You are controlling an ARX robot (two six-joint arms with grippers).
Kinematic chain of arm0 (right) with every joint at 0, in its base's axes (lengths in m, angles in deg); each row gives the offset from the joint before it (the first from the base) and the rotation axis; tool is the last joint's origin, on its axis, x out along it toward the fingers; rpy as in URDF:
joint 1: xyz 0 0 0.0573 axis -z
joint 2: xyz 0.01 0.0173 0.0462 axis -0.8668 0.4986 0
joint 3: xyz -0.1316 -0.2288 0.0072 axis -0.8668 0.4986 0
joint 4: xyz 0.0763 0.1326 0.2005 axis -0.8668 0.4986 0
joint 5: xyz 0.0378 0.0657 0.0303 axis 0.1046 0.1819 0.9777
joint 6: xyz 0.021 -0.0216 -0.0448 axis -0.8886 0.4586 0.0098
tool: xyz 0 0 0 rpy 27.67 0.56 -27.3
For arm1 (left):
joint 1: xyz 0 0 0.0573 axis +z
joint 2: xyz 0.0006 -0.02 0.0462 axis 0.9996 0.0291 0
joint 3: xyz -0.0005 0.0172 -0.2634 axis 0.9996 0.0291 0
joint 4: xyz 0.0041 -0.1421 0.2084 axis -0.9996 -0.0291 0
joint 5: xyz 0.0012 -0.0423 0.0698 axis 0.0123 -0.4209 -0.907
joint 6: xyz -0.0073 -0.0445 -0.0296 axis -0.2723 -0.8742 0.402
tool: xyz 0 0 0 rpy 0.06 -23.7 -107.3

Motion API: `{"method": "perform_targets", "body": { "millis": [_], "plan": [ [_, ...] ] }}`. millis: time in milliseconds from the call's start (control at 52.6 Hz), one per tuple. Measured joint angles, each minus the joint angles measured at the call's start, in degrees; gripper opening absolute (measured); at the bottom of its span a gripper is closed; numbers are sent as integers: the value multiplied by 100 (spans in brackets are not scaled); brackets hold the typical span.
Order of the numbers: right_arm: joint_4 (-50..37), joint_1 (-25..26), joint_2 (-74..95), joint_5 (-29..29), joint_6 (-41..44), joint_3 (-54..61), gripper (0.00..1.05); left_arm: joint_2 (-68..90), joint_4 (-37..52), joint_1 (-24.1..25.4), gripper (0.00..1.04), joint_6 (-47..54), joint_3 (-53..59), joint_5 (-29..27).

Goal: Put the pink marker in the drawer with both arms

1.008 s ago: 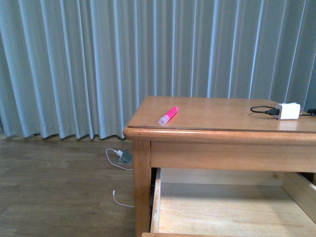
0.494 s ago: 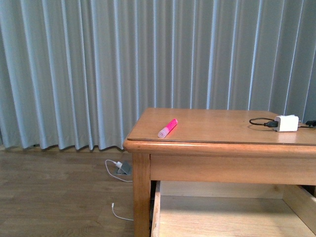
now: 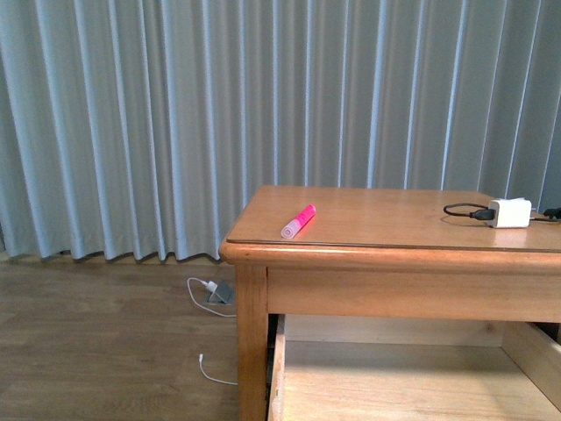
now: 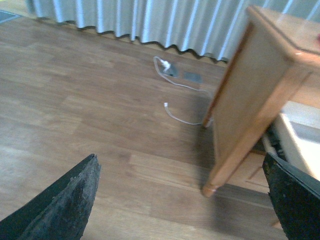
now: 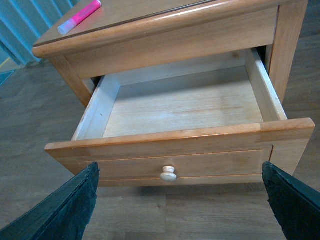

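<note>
Front view has drifted. Pink marker point(image 3: 298, 221) unmoved on dresser top point(image 3: 394, 210), drawer point(image 5: 215, 160) open. My left gripper point(image 4: 182, 200) and right gripper point(image 5: 180, 202) are spread, empty. Pickup pending.

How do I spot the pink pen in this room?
Find the wooden dresser by the grey curtain. On its top, near the front left corner, lies the pink marker. It's short and bright pink, unlike the white charger farther right.
</note>
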Motion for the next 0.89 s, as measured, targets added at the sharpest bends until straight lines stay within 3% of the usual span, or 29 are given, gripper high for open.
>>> {"method": "perform_targets", "body": {
  "millis": [285, 456, 894],
  "plan": [
    [0, 0, 0, -2, -2, 0, 96, 3176, 1316, -179, 99, 256, -2157, 1075],
    [0, 0, 0, -2, -2, 0, 96, 5025, 1556, -348, 99, 337, -3436, 1676],
    [0, 0, 0, -2, -4, 0, 96, 8013, 1298, -1032, 99, 719, -6419, 1705]
  ]
}}
